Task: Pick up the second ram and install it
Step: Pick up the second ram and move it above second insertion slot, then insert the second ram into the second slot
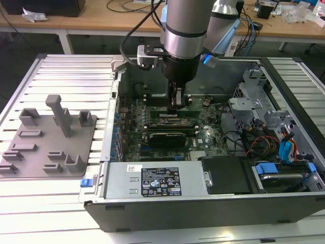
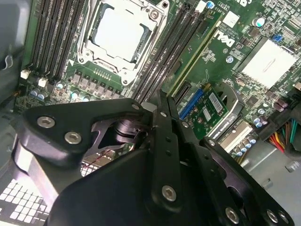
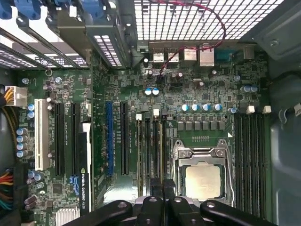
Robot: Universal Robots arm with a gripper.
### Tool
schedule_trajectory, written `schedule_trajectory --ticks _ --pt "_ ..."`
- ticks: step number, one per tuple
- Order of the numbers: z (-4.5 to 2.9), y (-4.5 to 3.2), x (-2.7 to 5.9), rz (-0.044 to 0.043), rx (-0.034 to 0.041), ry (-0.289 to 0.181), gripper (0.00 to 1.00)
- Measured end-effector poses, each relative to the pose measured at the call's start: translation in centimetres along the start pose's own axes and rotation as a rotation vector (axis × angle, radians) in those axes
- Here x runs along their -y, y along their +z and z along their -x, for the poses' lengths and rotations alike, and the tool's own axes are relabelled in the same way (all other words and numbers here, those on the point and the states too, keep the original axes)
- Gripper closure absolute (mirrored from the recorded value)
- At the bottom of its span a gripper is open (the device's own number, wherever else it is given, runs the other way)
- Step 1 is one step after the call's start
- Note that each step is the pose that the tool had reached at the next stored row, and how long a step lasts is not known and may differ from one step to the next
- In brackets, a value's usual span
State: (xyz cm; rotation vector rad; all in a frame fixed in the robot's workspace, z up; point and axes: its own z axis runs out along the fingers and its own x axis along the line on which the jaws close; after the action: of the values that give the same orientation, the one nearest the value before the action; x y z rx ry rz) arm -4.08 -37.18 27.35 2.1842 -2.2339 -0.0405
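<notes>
A ribbed metal table (image 1: 66,76) carries an open computer case (image 1: 203,216), and behind it wooden desks (image 1: 101,18) stand across the room. The arm (image 1: 185,25) points down into the case, and its gripper (image 1: 175,103) hangs low over the motherboard (image 1: 203,134).

In the second wrist view the gripper (image 2: 162,96) has its two black fingers (image 2: 157,127) drawn nearly together, with only a thin line between them. They are closed on the second ram (image 2: 196,55). This greenish-grey stick stands on its edge and runs straight out from the fingertips. It is parallel to the long black memory slots (image 2: 164,52) that lie just beside the processor socket (image 2: 120,33). The stick is on the side of this slot bank away from the socket (how deep it sits in a slot, I cannot tell). In the first wrist view the gripper (image 3: 162,184) is over the same slots, just beside the socket (image 3: 203,181).

Further from the socket, past the ram, lies a blue expansion slot (image 2: 190,104), and after it a small green card (image 2: 211,110). On the opposite side of the socket is a second bank of black slots (image 2: 51,42).

Well apart from the socket, outside the case toward the exterior view's left, a grey holder plate (image 1: 76,145) with grey blocks (image 1: 63,114) lies on the table.
</notes>
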Motion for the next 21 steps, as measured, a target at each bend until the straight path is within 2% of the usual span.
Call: schedule_trajectory --ticks 14,21 --pt "0.0 0.13 0.0 0.0 0.0 0.0 0.91" --pt "0.0 1.01 0.03 0.0 0.0002 0.0 0.91"
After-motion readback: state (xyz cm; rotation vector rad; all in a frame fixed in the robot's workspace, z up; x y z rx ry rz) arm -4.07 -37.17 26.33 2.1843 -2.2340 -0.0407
